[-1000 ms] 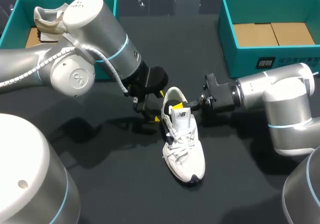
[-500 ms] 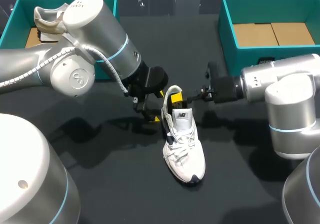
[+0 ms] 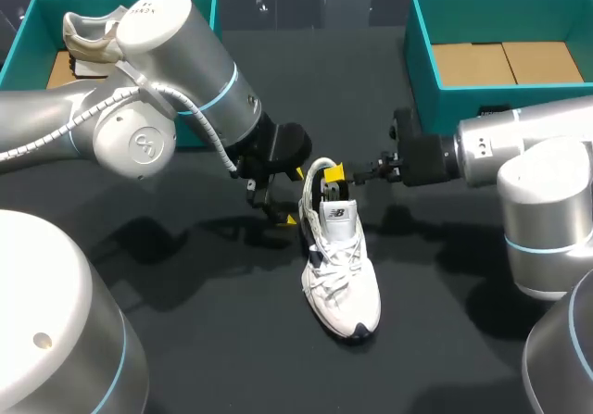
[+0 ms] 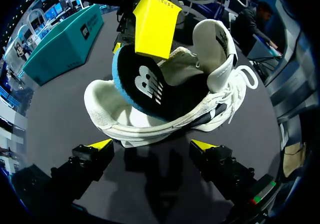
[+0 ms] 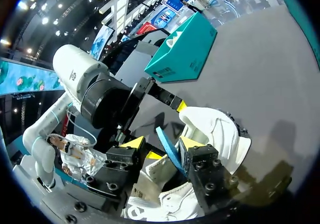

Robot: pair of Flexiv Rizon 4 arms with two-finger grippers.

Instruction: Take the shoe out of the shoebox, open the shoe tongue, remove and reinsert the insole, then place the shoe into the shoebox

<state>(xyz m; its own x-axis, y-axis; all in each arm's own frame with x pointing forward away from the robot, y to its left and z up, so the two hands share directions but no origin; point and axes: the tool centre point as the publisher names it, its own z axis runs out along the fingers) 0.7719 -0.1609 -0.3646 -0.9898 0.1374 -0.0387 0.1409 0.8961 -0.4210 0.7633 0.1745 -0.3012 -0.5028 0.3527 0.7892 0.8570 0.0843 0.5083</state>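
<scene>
R jaws closing on insole, half out of shoe; L jaws apart.

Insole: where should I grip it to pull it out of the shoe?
Grip the insole at its heel end, the only part raised clear of the shoe; the rest runs down inside, under the tongue. It is thin and flat, so come from the heel side, one finger on each face, as the right gripper appears to.
</scene>
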